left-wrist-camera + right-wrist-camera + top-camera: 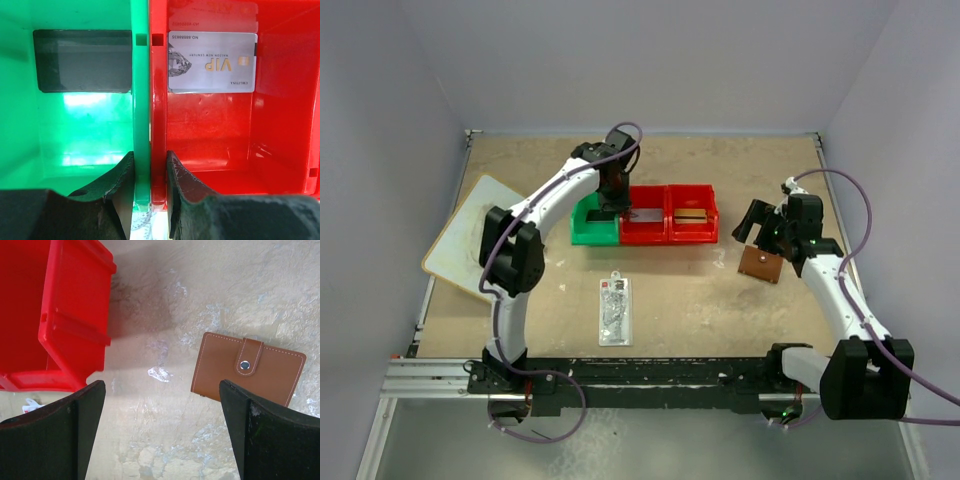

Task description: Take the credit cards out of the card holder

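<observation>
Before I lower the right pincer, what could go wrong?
The card holder lies closed and flat, nearer one finger of the open right pincer: descending may clip its edge or push it.
The left pincer seems to straddle the wall between green bin and red bin; a sideways move could drag both.

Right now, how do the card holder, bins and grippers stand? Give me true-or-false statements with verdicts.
1. The card holder lies closed on the table. True.
2. The right gripper grips the card holder. False: its jaws stand wide open, holding nothing.
3. A silver VIP card lies in a red bin. True.
4. The green bin is empty. False: a dark card lies in it.
</observation>
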